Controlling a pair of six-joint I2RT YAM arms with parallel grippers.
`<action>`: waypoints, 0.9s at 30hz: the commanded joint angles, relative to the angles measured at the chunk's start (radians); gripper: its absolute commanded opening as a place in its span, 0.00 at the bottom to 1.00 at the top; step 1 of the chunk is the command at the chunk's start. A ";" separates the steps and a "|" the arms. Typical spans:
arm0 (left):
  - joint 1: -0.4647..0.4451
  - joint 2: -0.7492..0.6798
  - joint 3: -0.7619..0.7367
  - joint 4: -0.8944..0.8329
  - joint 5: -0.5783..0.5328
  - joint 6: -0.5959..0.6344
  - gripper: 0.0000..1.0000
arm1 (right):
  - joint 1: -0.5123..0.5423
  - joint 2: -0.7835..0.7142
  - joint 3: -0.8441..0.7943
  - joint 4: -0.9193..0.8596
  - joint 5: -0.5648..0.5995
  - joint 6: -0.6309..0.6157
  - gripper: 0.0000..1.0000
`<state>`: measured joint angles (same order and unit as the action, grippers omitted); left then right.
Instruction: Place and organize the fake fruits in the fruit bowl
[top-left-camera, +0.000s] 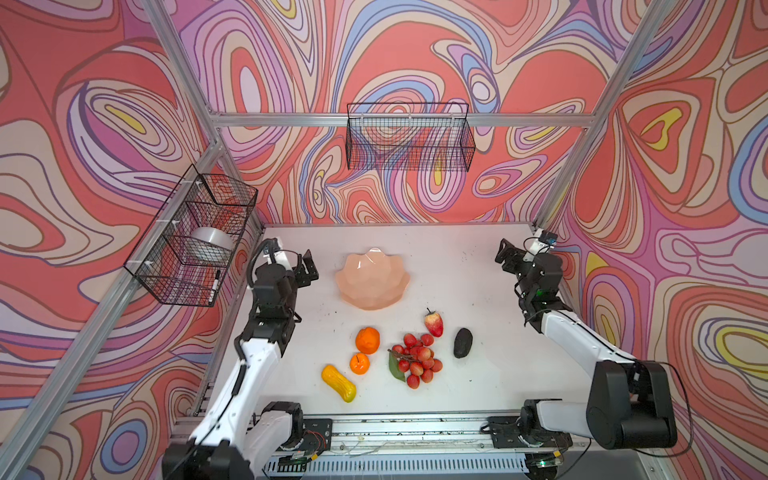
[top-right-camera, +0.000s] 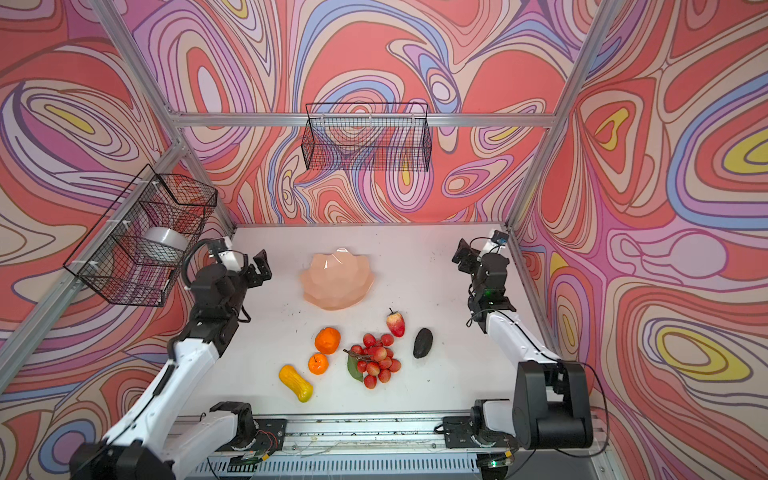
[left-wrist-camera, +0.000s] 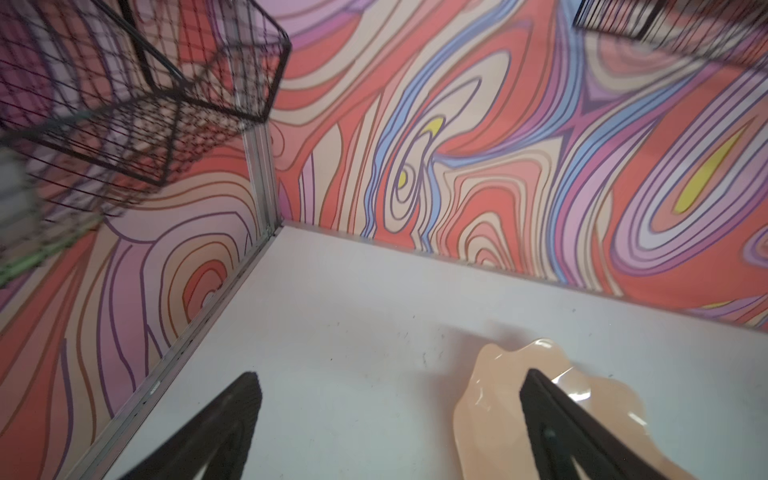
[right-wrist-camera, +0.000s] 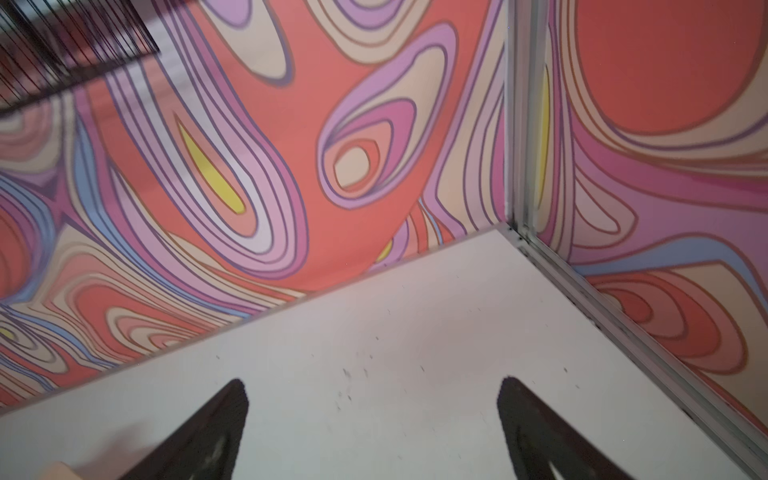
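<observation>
The peach-pink fruit bowl (top-left-camera: 372, 279) (top-right-camera: 337, 278) (left-wrist-camera: 494, 415) stands empty at the table's middle back. In front of it lie the fake fruits: a large orange (top-left-camera: 368, 340) (top-right-camera: 327, 340), a small orange (top-left-camera: 359, 363) (top-right-camera: 318, 363), an elongated yellow fruit (top-left-camera: 338, 382) (top-right-camera: 296, 382), a red berry cluster with a leaf (top-left-camera: 417, 359) (top-right-camera: 376, 359), a red strawberry-like fruit (top-left-camera: 434, 323) (top-right-camera: 396, 323) and a black avocado (top-left-camera: 462, 342) (top-right-camera: 423, 342). My left gripper (top-left-camera: 306, 268) (top-right-camera: 259, 268) (left-wrist-camera: 388, 386) hangs open left of the bowl. My right gripper (top-left-camera: 505, 254) (top-right-camera: 464, 253) (right-wrist-camera: 374, 392) hangs open at the back right, holding nothing.
A wire basket (top-left-camera: 195, 237) on the left wall holds a white round container (top-left-camera: 210, 245). Another wire basket (top-left-camera: 409, 137) hangs on the back wall. Aluminium frame posts stand at the table's back corners (left-wrist-camera: 259, 178) (right-wrist-camera: 519, 124).
</observation>
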<state>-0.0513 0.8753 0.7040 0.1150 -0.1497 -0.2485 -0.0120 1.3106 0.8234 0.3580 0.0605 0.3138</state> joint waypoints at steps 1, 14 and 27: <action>0.005 -0.092 -0.075 -0.212 -0.026 -0.132 0.92 | 0.010 0.016 0.060 -0.394 -0.097 0.091 0.90; 0.005 -0.073 0.058 -0.387 -0.022 -0.116 0.91 | 0.406 -0.110 -0.103 -0.918 0.080 0.473 0.91; 0.005 -0.088 0.058 -0.393 0.025 -0.140 0.92 | 0.612 -0.069 -0.249 -0.871 0.161 0.731 0.85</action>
<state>-0.0513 0.8036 0.7456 -0.2554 -0.1337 -0.3717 0.5892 1.2205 0.5987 -0.5297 0.1650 0.9707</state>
